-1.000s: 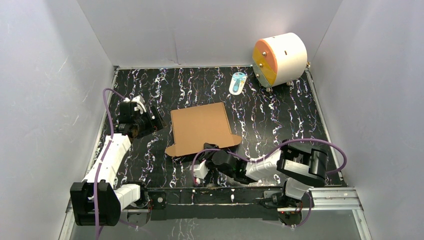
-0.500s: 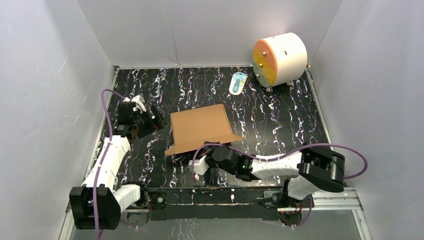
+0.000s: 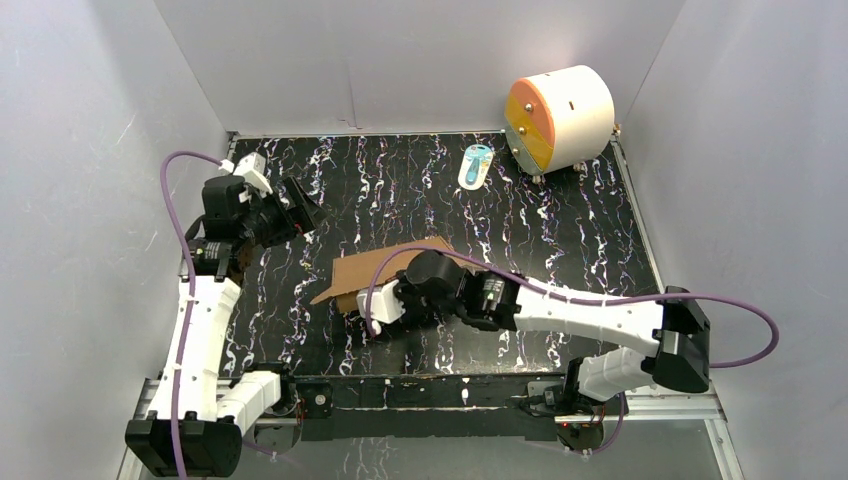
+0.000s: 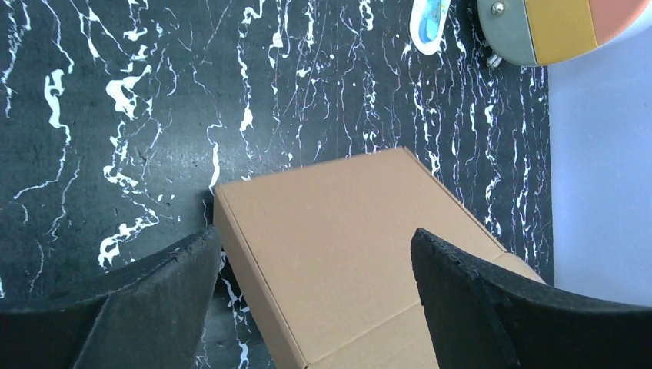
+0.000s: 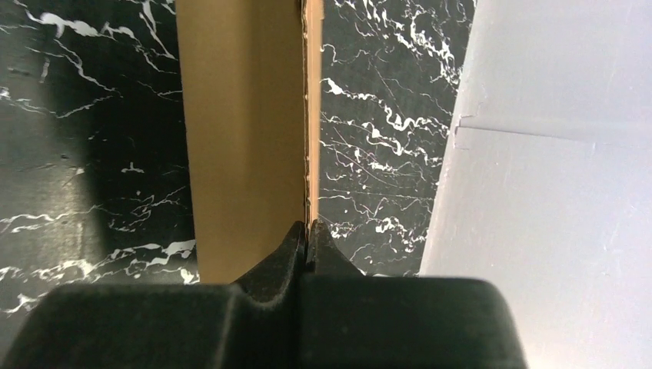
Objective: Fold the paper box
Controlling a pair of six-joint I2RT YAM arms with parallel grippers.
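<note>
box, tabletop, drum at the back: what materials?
Box: plain brown cardboard, matte, with a scored crease and raw cut edge. Tabletop: black with white veining, a marble look; probably a printed sheet or laminate, not certain. Drum: smooth matte white shell, plastic or painted, can't tell; orange and yellow face panels with a screw head.

I've got the plain brown cardboard box near the middle of the black marbled table — a boxy shape with side walls, tilted, near edge lifted, far edge down. On my left wrist view its smooth face shows a crease.
</note>
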